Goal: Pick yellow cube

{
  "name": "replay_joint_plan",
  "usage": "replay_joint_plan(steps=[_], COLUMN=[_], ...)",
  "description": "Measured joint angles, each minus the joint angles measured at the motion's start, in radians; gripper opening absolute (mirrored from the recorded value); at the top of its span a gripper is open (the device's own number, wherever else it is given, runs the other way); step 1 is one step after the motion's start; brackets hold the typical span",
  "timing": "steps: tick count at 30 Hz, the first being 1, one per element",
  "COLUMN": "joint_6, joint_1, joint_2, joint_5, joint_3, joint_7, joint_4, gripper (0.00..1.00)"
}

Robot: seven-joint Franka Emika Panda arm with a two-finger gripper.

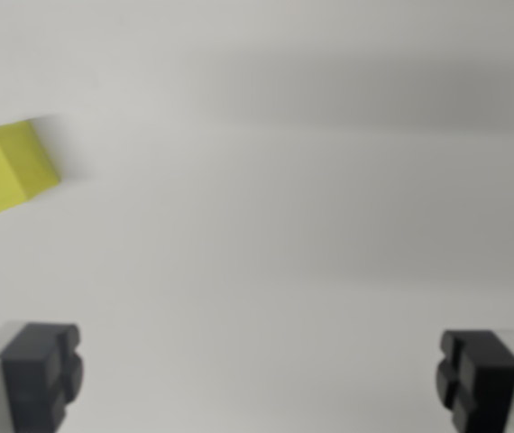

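Yellow cube (9, 171) lies well off to the wrist view's left of the wide-open, empty tool (261, 379); descending here would likely grasp only bare surface (311, 225)

A yellow cube (9, 171) lies on the plain white table (284, 244).

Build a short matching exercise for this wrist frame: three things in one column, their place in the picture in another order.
Things:
1. yellow cube
2. finger pad
3. other finger pad

Places:
A. bottom corner on the wrist view's right
B. left edge, partly cut off
C. bottom corner on the wrist view's left

Pairs: 1-B, 2-C, 3-A

The gripper is open, with only bare white surface between the pads.
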Motion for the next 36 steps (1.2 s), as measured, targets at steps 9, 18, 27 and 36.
replay_joint_plan(steps=[9,18,27,36], joint_6=[0.053,0.109,0.162,0.213], joint_1=[0.036,0.073,0.111,0.149], joint_2=[0.025,0.056,0.093,0.135], joint_5=[0.002,0.004,0.006,0.008], joint_3=[0.0,0.0,0.0,0.0], joint_7=[-0.007,-0.014,-0.022,-0.03], joint_4=[-0.026,-0.047,-0.061,-0.067], gripper=[1.0,1.0,1.0,1.0])
